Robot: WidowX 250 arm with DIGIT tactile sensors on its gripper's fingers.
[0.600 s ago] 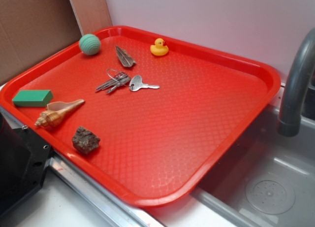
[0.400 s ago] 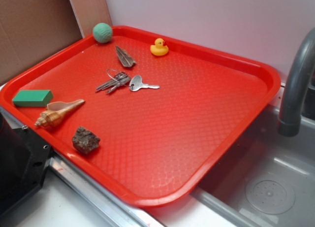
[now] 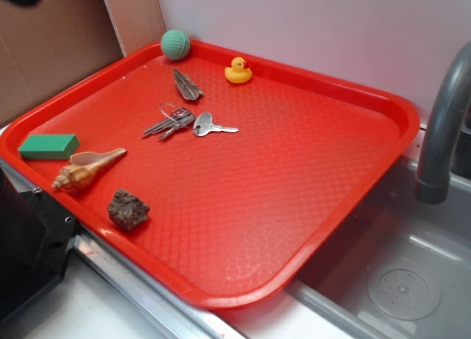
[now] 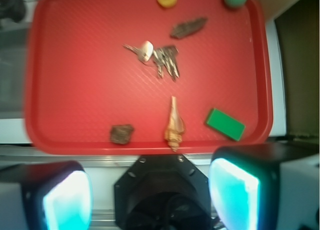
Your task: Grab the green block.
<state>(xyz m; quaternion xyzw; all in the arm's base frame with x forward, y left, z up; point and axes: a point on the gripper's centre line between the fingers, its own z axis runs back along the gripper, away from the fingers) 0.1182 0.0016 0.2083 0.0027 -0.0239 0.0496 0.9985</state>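
The green block lies flat near the left rim of the red tray, just behind the seashell. In the wrist view the green block sits at the tray's near right corner, right of the seashell. My gripper hovers high above the black robot base, short of the tray's near edge. It is open, its cyan pads wide apart with nothing between them. The block is ahead of the right finger and far below it.
On the tray are a brown rock, a bunch of keys, a piece of bark, a yellow duck and a teal ball at the back rim. A grey faucet and a sink are to the right.
The teal ball has rolled right along the tray's back rim. A dark shape has come into the exterior view's top left corner. The block has not moved.
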